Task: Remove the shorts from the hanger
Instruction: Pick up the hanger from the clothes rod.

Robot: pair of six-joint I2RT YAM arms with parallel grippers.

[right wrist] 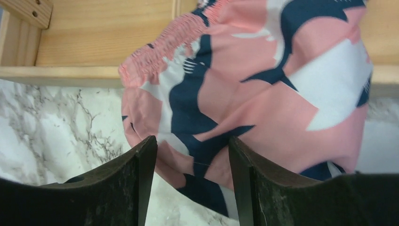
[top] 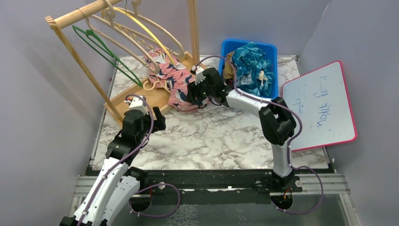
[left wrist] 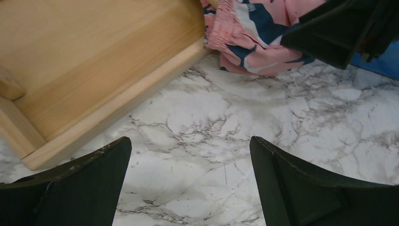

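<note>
My right gripper hangs low over the pink shorts with navy and white blotches. Its fingers are partway apart and have nothing clamped: in the right wrist view the cloth fills the gap just ahead of the tips, but I see no pinch on it. My left gripper is spread wide above bare marble table, holding nothing, with the shorts just beyond it and to the right. The shorts lie slumped half on the wooden rack base and half spilled over its lip onto the marble. I judge them light, limp and thin, so they should bunch and drape rather than keep any shape, and nothing about them looks slippery or breakable. The gathered elastic waistband, ruched and thicker than the rest, lies on the rack-base side. It looks like the firmest place to bite, and the loose leg fold nearest my right fingers looks like the easiest. From above, the long axis runs diagonally from the back of the base forward and to the right, waistband toward the rack and hem toward my right gripper. A pale wooden hanger shows just beside the left edge, but I cannot tell whether it is caught in the waistband.
</note>
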